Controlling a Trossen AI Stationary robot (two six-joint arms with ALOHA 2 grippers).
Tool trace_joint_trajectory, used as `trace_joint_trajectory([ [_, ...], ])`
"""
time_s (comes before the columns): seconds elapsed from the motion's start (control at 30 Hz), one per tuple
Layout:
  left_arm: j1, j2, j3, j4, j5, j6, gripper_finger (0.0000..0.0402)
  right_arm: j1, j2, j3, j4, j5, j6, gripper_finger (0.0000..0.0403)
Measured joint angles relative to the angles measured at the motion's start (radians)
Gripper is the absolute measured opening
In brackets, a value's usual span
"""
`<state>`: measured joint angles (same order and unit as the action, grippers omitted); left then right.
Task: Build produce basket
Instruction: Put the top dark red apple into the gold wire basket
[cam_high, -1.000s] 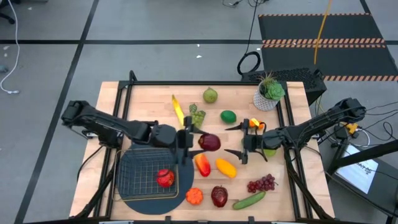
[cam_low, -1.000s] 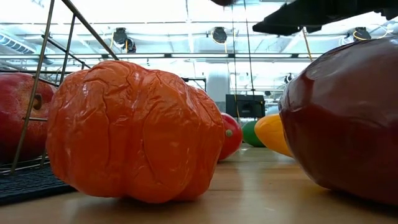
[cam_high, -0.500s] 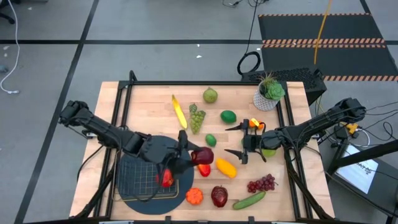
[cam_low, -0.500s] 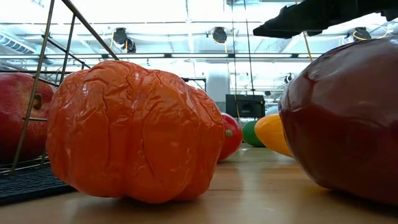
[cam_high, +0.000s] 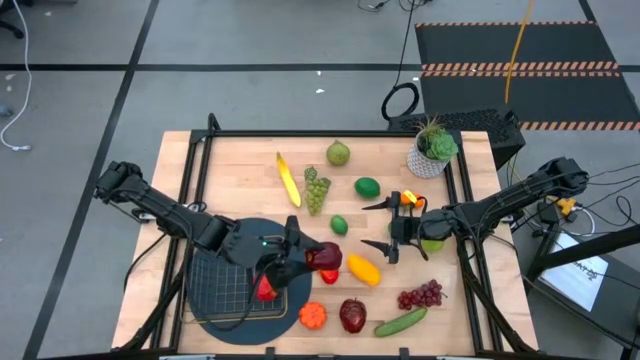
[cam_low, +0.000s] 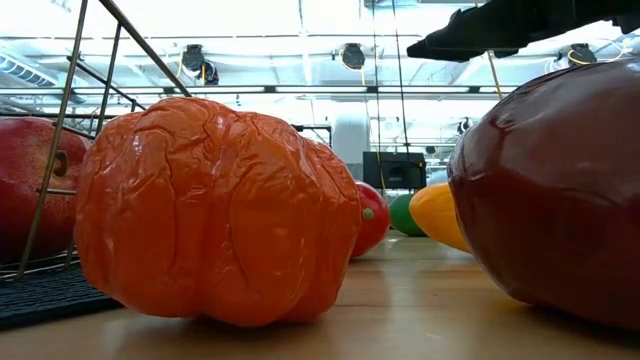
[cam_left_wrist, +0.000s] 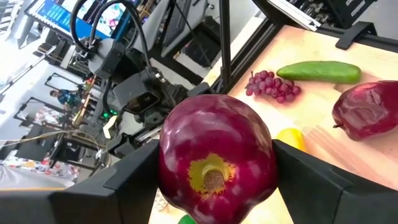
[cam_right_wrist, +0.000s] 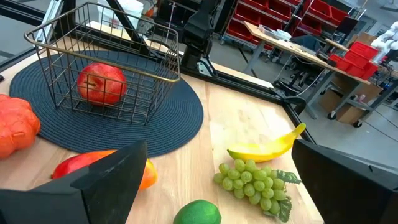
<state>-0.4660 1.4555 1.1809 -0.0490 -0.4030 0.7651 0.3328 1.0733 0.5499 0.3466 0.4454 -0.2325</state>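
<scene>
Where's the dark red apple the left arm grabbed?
In the high view the dark red apple sits in the left gripper, at the basket's right edge, beside the yellow pepper.

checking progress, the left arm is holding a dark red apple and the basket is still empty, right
Not quite. The left gripper does hold a dark red apple between its fingers, but the basket is not empty: a red apple already lies in it, as the right wrist view shows. The right gripper waits open over the table's middle.
</scene>
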Motion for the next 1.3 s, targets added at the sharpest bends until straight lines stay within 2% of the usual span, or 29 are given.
trace_joint_trajectory([
  [0.27,0.001,0.0,0.0,0.014,0.0,-0.061,0.0296,0.0,0.0,0.0,0.0,0.0,0.0,0.0396],
  [0.47,0.002,0.0,0.0,0.083,-0.001,-0.131,0.0285,0.0,0.0,0.0,0.0,0.005,0.0,0.0396],
  [0.7,0.008,0.0,0.0,0.149,-0.046,-0.315,0.0281,0.0,0.0,0.0,0.0,0.008,-0.023,0.0395],
  [0.8,0.007,0.0,0.0,0.181,-0.067,-0.359,0.0288,0.0,0.0,0.0,0.012,0.042,-0.036,0.0395],
  [1.03,0.008,0.0,0.0,0.253,-0.151,-0.475,0.0293,0.0,0.0,0.0,0.121,0.059,-0.095,0.0395],
  [1.3,0.013,-0.002,0.0,0.311,-0.156,-0.649,0.0293,0.003,0.0,0.0,0.15,0.057,-0.108,0.0395],
])
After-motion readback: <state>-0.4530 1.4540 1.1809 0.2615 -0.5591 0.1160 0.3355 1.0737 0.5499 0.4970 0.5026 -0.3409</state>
